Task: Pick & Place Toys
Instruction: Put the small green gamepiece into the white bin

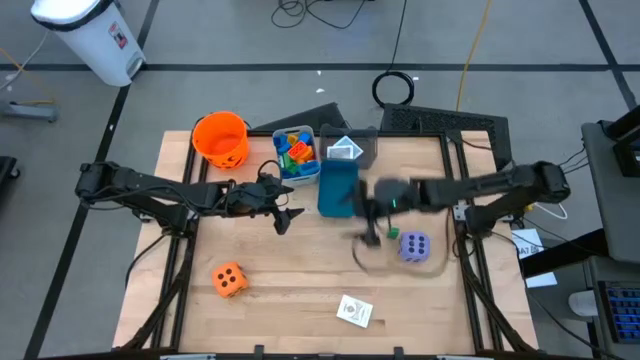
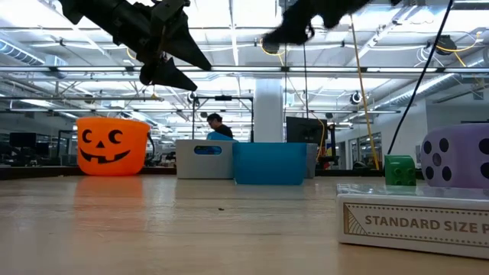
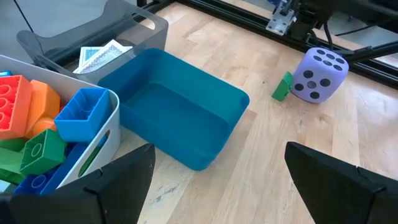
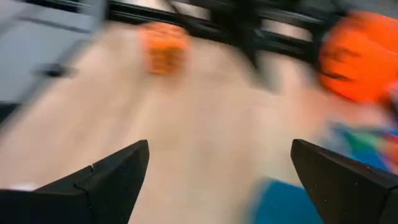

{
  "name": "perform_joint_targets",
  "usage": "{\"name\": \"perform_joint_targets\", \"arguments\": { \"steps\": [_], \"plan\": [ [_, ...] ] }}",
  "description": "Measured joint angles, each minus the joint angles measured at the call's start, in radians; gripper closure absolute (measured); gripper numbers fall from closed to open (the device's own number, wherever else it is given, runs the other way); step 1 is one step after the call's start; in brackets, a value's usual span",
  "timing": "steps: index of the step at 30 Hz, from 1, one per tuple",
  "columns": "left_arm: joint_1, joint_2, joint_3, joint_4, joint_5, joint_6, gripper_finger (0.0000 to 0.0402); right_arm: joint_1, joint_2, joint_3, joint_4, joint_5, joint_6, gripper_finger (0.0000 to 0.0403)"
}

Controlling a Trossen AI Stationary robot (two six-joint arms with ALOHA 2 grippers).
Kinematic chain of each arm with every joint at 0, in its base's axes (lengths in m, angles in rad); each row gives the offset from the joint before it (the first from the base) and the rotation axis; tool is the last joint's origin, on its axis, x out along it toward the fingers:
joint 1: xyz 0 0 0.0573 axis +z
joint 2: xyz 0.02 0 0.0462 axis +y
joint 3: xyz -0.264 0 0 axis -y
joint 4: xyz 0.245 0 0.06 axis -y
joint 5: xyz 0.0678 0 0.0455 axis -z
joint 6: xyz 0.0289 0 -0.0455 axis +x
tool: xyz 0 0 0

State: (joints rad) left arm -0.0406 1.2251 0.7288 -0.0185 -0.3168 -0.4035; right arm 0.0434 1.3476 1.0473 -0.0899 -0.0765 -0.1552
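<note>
My left gripper (image 1: pixel 288 214) (image 3: pixel 219 149) is open and empty, above the table just left of the blue bin (image 1: pixel 338 188) (image 3: pixel 180 124). My right gripper (image 1: pixel 370 228) (image 4: pixel 221 144) is open and empty, raised near the blue bin's right side; its view is blurred. A small green block (image 1: pixel 392 234) (image 3: pixel 283 87) rests on the table beside the purple die (image 1: pixel 415 247) (image 3: pixel 318 74). The orange dotted die (image 1: pixel 229 280) sits at the near left. A picture card (image 1: pixel 354 311) lies flat near the front edge. Multicoloured blocks (image 3: pixel 37 124) fill the white bin (image 1: pixel 297 155).
The orange pumpkin bucket (image 1: pixel 220 140) (image 2: pixel 112 145) stands at the far left. A clear grey bin (image 1: pixel 345 148) holding cards (image 3: pixel 99 56) stands behind the blue bin. In the low view a card box (image 2: pixel 416 221) lies close on the right. A person (image 2: pixel 218 126) shows beyond the table.
</note>
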Motion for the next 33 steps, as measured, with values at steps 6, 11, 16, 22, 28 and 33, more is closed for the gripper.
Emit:
{"name": "perform_joint_targets", "arguments": {
  "steps": [6, 11, 16, 22, 28, 33],
  "plan": [
    [0.0, 0.028, -0.001, 0.017, -0.001, -0.009, 0.0037, 0.275, 0.044, 0.0, -0.083, 0.195, 0.001, 0.0019],
    [-0.001, 0.086, -0.002, 0.053, 0.0, -0.017, 0.0037, 0.31, 0.013, 0.0, -0.411, 0.388, 0.224, 0.0019],
    [0.002, 0.128, 0.0, 0.086, 0.001, 0.013, 0.0037, 0.271, 0.0, -0.05, -0.597, 0.413, 0.379, 0.0034],
    [0.002, 0.121, 0.0, 0.102, 0.001, 0.025, 0.0037, 0.168, 0.0, -0.199, -0.568, 0.335, 0.403, 0.006],
    [0.002, 0.121, 0.0, 0.127, 0.001, 0.057, 0.0037, 0.089, -0.023, -0.255, -0.573, 0.247, 0.397, 0.008],
    [0.002, 0.121, 0.0, 0.128, 0.001, 0.058, 0.0037, 0.082, -0.025, -0.277, -0.547, 0.154, 0.38, 0.0102]
  ]
}}
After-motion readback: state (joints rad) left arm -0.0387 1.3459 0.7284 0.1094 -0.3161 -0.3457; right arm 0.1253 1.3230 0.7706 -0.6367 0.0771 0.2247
